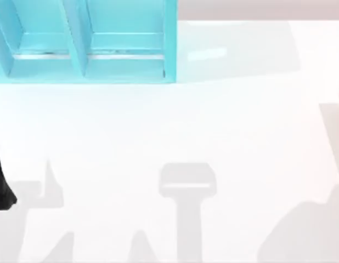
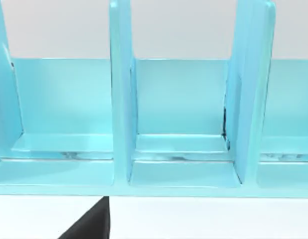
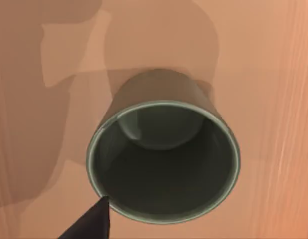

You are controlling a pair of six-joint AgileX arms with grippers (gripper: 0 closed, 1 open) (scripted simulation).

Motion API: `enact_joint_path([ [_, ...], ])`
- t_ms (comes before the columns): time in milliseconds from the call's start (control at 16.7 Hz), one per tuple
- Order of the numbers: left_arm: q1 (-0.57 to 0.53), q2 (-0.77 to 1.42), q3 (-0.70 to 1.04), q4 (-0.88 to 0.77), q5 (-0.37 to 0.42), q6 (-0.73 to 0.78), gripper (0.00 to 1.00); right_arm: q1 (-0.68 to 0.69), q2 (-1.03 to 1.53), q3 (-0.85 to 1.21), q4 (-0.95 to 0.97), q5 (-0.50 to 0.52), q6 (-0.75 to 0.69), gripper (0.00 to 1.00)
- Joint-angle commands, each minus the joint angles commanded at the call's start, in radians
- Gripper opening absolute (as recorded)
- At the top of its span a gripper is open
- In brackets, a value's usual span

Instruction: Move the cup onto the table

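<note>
Below my right wrist, the cup (image 3: 164, 159) stands upright on an orange-brown wooden surface (image 3: 273, 74); one dark fingertip (image 3: 91, 224) touches its rim, but the gripper's opening I cannot tell.

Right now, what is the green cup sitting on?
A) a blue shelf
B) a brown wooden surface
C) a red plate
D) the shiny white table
B: in the right wrist view the cup stands upright, open mouth toward the camera, on a brown wooden surface, not on the white table or in the blue shelf.
</note>
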Motion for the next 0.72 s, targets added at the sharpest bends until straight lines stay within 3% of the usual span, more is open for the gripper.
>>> enact_joint_path([
  [360, 0.000, 0.000, 0.000, 0.000, 0.000, 0.000, 1.00, 0.001, 0.053, -0.171, 0.225, 0.000, 0.001, 1.00],
  [660, 0.000, 0.000, 0.000, 0.000, 0.000, 0.000, 1.00, 0.001, 0.058, -0.192, 0.251, 0.000, 0.001, 1.00],
  [720, 0.000, 0.000, 0.000, 0.000, 0.000, 0.000, 1.00, 0.001, 0.058, -0.192, 0.251, 0.000, 0.001, 0.92],
])
